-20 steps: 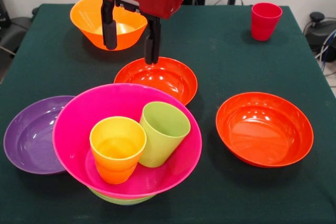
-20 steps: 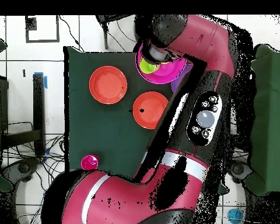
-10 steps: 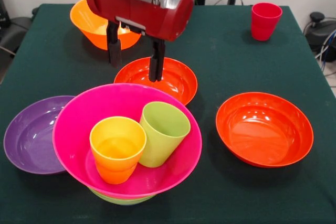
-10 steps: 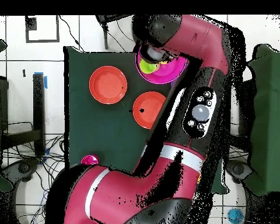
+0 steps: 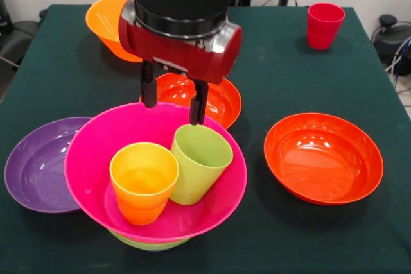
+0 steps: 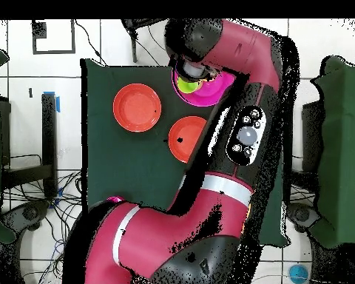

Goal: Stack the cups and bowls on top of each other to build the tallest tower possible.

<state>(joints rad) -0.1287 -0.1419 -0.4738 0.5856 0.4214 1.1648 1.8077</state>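
The tower is a magenta bowl [image 5: 90, 158] nested on a lime-green bowl [image 5: 149, 244]. Inside it stand a yellow-orange cup [image 5: 143, 181] and a lime green cup [image 5: 199, 162], which also shows from above [image 6: 186, 84]. My gripper [image 5: 173, 99] is open over the magenta bowl's back rim, with nothing between its fingers. The fingertip on the right in the front view hangs just above the green cup's rim. A red cup [image 5: 324, 25] stands alone at the far right corner. In the overhead view the arm hides the gripper.
A deep orange bowl [image 5: 103, 20] sits at the back left, partly behind the arm. One red-orange bowl [image 5: 225, 97] lies right behind the tower and another [image 5: 323, 156] at the right. A purple bowl [image 5: 32, 162] lies left, tucked under the magenta rim.
The gripper has come almost straight down, staying above the magenta bowl. It has stayed open. The bowls and cups have not moved.
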